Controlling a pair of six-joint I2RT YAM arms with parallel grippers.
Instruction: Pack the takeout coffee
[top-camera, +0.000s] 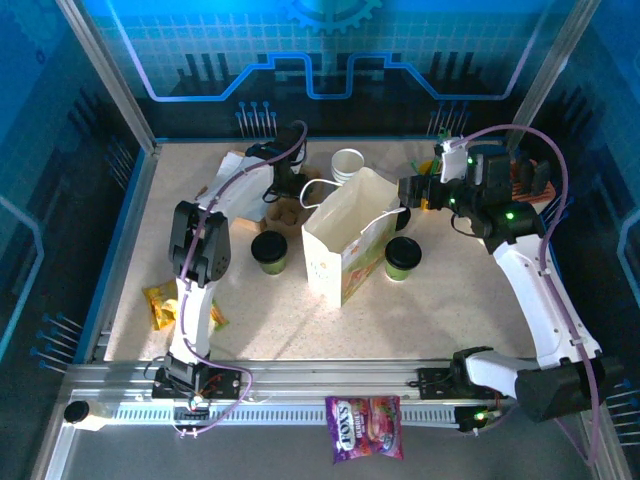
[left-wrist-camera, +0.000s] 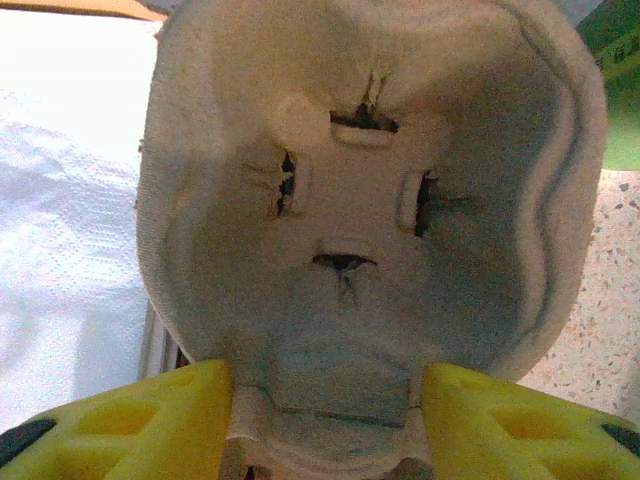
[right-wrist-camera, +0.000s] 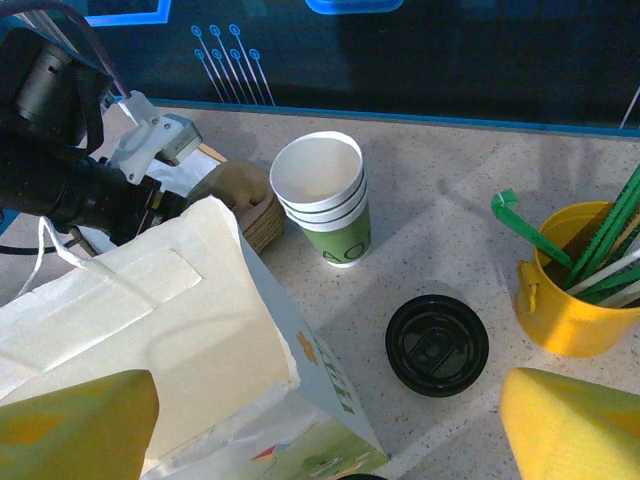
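- The first coffee cup (top-camera: 269, 250) stood upright and lidded on the tabletop (top-camera: 450, 300), at 9 o'clock of the paper bag (top-camera: 345, 240).
- The second coffee cup (top-camera: 402, 257) stood lidded at the bag's 3 o'clock, just beside it. Both cups were outside the bag.
- The bag stood upright with its mouth open.
- A stack of empty cups (top-camera: 348, 163) sat at the bag's 12 o'clock, and a pulp cup carrier (left-wrist-camera: 360, 200) at its 10 o'clock.
- The left gripper (left-wrist-camera: 325, 390) had a finger on each side of the carrier's narrow middle; whether it clamped could not be told.
- The right gripper (right-wrist-camera: 328, 400) hung over the bag's 2 o'clock rim, its jaws wide apart and holding nothing.
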